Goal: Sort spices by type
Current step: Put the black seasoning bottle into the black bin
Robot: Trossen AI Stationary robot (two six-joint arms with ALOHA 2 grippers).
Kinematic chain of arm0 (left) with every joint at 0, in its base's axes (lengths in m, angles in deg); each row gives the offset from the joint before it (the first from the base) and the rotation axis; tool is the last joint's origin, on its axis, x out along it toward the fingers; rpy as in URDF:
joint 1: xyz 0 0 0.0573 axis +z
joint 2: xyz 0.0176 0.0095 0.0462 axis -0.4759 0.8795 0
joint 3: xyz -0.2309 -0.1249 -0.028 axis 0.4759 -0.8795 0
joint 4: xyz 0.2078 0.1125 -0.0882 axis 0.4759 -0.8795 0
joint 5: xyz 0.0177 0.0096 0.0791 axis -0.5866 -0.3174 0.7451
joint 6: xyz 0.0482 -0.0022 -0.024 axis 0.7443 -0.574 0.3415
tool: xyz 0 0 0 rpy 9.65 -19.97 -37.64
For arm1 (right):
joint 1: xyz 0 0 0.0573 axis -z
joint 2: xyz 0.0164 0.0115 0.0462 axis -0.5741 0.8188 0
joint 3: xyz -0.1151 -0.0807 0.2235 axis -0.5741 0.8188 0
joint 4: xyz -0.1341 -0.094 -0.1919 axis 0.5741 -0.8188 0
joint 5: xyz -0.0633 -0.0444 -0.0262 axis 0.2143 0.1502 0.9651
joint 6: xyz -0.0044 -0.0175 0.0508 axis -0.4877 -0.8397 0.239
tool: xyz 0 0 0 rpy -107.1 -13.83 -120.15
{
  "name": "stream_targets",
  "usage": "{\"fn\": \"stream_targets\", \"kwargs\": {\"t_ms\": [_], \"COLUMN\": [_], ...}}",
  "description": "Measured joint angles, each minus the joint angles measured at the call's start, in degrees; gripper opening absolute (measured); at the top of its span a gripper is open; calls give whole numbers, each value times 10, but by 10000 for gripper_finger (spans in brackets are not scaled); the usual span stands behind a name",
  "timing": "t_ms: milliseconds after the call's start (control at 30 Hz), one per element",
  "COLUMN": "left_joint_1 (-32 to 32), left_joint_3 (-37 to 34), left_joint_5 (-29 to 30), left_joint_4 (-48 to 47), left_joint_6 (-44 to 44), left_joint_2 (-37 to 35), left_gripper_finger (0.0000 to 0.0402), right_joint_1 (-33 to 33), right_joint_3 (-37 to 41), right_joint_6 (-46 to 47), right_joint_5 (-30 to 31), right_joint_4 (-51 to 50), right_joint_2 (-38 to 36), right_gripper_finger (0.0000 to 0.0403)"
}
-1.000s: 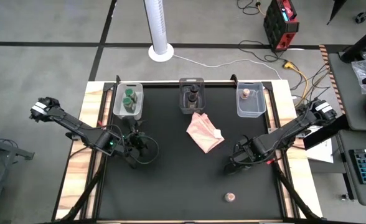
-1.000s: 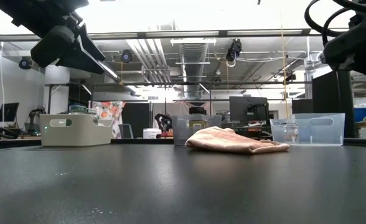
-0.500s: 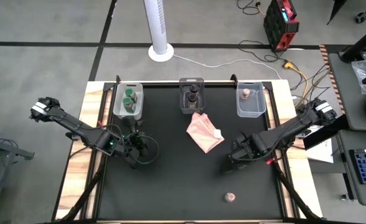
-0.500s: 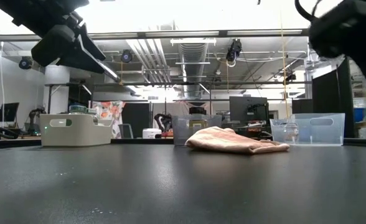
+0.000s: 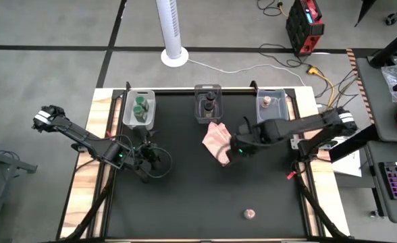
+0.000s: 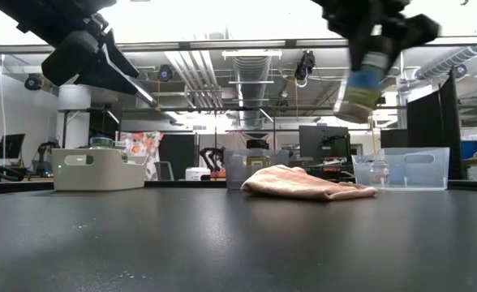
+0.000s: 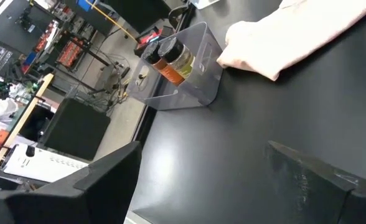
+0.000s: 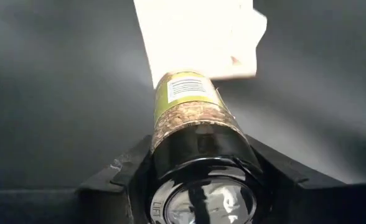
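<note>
Now the right tool (image 5: 233,150) is clenched around a small round glass jar (image 8: 192,112) with a yellow-green label and a brownish, grainy filling, carrying it clear of the black surface (image 5: 185,196) just beside the crumpled pink cloth (image 5: 217,140); in the right wrist view the fingers (image 8: 282,174) grip it at the lid end, with the labelled body pointing forward toward the cloth. From table level the jar (image 6: 362,84) hangs tilted, well above the cloth (image 6: 307,182). Its lid is black, so it is one of the dark-lidded kind. Beyond the cloth stand three rectangular plastic bins: the middle bin (image 5: 208,116) holds two dark-lidded jars (image 5: 209,101), the bin to one side (image 5: 140,121) holds green-lidded jars (image 5: 140,106), and the bin to the other side (image 5: 274,120) holds one pinkish-tan-lidded jar (image 5: 267,101). Another pinkish-tan-lidded jar (image 5: 250,214) sits alone, well apart from the cloth toward the near edge. The left tool (image 5: 146,157) waits released on the far side of the cloth from the right arm. Such a jar is probably light, rigid and smooth-walled, so it may slip or swing; a firm hold across the lid or upper body seems wise.
</note>
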Motion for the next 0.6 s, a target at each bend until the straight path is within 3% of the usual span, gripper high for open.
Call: {"fn": "stream_targets", "kwargs": {"t_ms": [333,433,600], "left_joint_1": [0,0,0], "left_joint_3": [0,0,-1], "left_joint_5": [0,0,0], "left_joint_4": [0,0,0], "left_joint_6": [2,2,2], "left_joint_2": [0,0,0], "left_gripper_finger": [320,320,320], "right_joint_1": [135,172,232], "right_joint_3": [-217,-275,-369], "right_joint_6": [-279,-419,-558], "right_joint_5": [3,6,20], "right_joint_4": [-181,-189,-189], "right_joint_2": [149,188,253], "right_gripper_finger": [194,194,194]}}
